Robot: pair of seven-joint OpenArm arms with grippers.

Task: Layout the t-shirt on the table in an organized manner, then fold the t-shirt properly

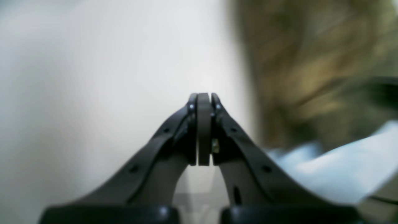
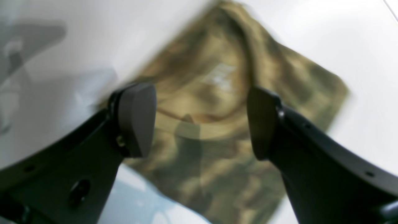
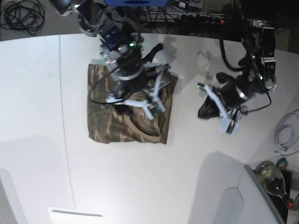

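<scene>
Base view: the t-shirt (image 3: 105,123) lies folded on the counter (image 3: 37,93); right fingers (image 2: 136,119) stand wide above, left fingers (image 1: 203,127) pressed together, empty. Next, probably tidying.

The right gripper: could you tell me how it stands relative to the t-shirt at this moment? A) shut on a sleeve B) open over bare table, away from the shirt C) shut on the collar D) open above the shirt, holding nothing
D: in the right wrist view the right gripper has its jaws wide apart, with the folded t-shirt lying flat on the table below and nothing between the fingers.
</scene>
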